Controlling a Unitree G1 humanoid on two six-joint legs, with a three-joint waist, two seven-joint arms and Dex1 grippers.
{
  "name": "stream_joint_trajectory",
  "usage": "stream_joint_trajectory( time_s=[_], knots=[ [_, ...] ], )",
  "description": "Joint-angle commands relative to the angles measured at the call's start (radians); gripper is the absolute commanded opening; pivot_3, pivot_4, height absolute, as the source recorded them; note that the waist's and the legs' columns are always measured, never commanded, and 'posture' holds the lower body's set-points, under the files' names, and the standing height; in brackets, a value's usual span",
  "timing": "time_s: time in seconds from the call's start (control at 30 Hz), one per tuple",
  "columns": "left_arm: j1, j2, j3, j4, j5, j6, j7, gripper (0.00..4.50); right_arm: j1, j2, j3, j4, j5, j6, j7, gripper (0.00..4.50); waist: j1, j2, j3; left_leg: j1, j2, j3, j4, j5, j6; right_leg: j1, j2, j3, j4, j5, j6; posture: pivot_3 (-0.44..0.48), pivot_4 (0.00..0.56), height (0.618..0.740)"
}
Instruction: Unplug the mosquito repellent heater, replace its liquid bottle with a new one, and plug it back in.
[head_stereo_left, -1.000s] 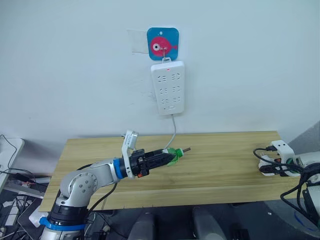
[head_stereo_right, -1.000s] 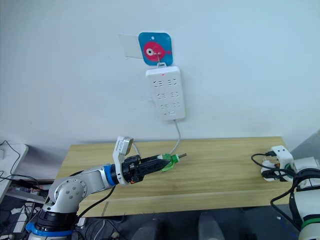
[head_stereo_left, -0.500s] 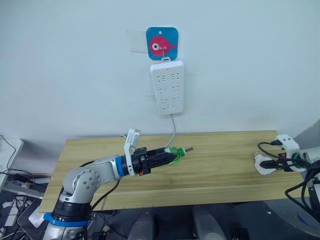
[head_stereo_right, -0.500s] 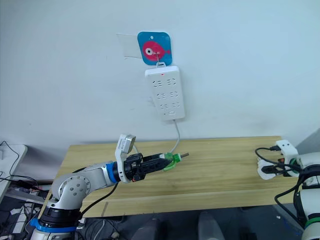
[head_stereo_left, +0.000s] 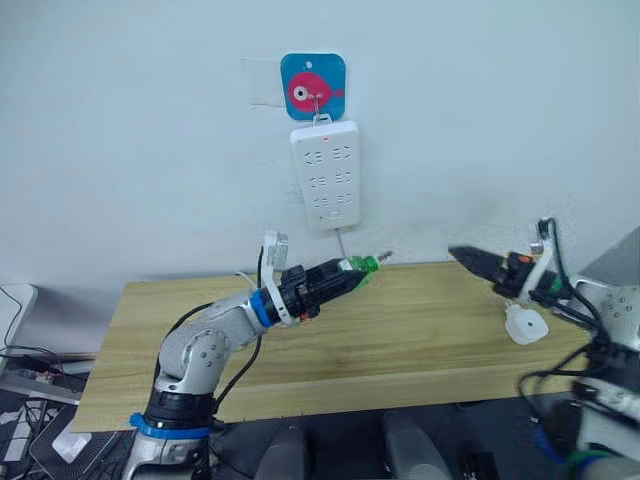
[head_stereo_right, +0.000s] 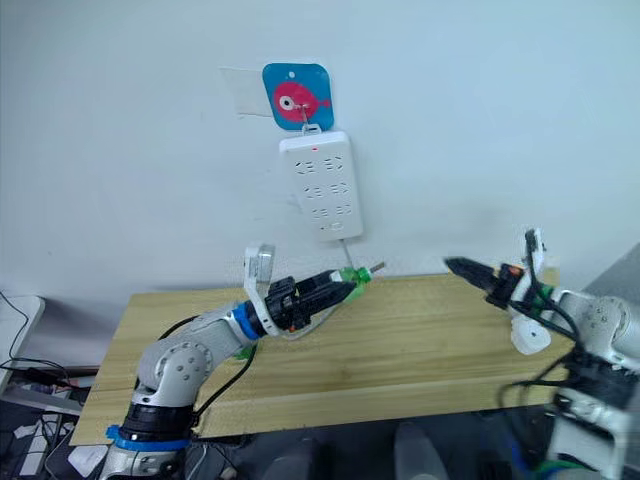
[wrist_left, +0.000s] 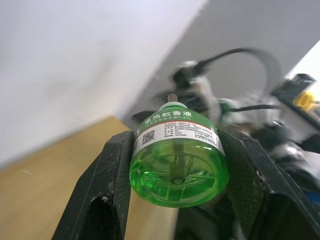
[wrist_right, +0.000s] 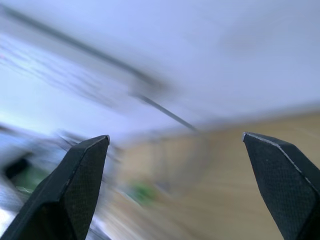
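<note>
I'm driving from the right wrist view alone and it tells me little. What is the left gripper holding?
Observer: The left gripper is shut on a green liquid bottle, held up off the table.
Operator: Where is the heater?
Observer: The mosquito repellent heater appears to lie near the table's right end, apart from the open right gripper.
Operator: Anything plugged into the strip?
Observer: The power strip hangs on the wall with no plug in its sockets.
</note>
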Motion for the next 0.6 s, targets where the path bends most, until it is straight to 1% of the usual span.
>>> stream_joint_trajectory(
  time_s=[0.03, 0.13, 0.23, 0.3, 0.47, 0.6],
  knots=[
    [-0.028, -0.025, -0.021, -0.007, 0.069, -0.082, 0.016, 2.24, -0.003, 0.153, -0.14, -0.144, 0.191, 0.033, -0.218, 4.46, 0.002, 0.0, 0.0, 0.0, 0.0, 0.0, 0.0, 0.0, 0.0, 0.0, 0.0, 0.0, -0.001, 0.0, 0.0, -0.161, 0.178, 0.74],
    [-0.045, -0.048, -0.03, 0.007, 0.106, -0.123, 0.022, 2.24, 0.037, 0.252, -0.135, -0.203, 0.332, 0.033, -0.365, 4.46, 0.002, 0.0, 0.0, -0.003, -0.002, -0.001, 0.0, 0.0, 0.0, -0.002, -0.003, -0.001, -0.002, 0.0, 0.0, -0.169, 0.179, 0.74],
    [-0.061, -0.079, -0.042, 0.025, 0.138, -0.154, 0.031, 2.24, 0.047, 0.327, -0.137, -0.226, 0.402, 0.033, -0.487, 4.46, -0.006, 0.0, 0.0, -0.005, -0.004, 0.004, 0.0, 0.0, 0.0, -0.006, -0.008, 0.002, 0.0, 0.0, 0.001, -0.169, 0.179, 0.74],
    [-0.067, -0.095, -0.056, 0.029, 0.154, -0.162, 0.034, 2.24, 0.045, 0.365, -0.135, -0.232, 0.449, 0.033, -0.552, 4.46, -0.009, 0.0, 0.0, -0.005, -0.004, 0.005, 0.0, 0.0, 0.0, -0.007, -0.007, 0.002, 0.001, 0.0, 0.001, -0.164, 0.181, 0.74],
    [-0.057, -0.124, -0.096, 0.011, 0.182, -0.178, 0.045, 2.24, 0.053, 0.369, -0.07, -0.197, 0.564, -0.008, -0.67, 4.46, -0.021, 0.0, 0.0, -0.005, 0.0, 0.004, 0.0, 0.0, 0.001, -0.007, 0.0, 0.003, 0.002, 0.0, 0.001, -0.166, 0.182, 0.74],
    [-0.06, -0.152, -0.102, 0.017, 0.21, -0.21, 0.065, 2.24, 0.098, 0.365, 0.025, -0.174, 0.67, -0.058, -0.762, 4.46, -0.033, 0.0, 0.0, -0.006, 0.0, 0.005, 0.0, 0.0, 0.001, -0.007, 0.0, 0.003, 0.002, 0.0, 0.001, -0.156, 0.18, 0.74]
  ],
)
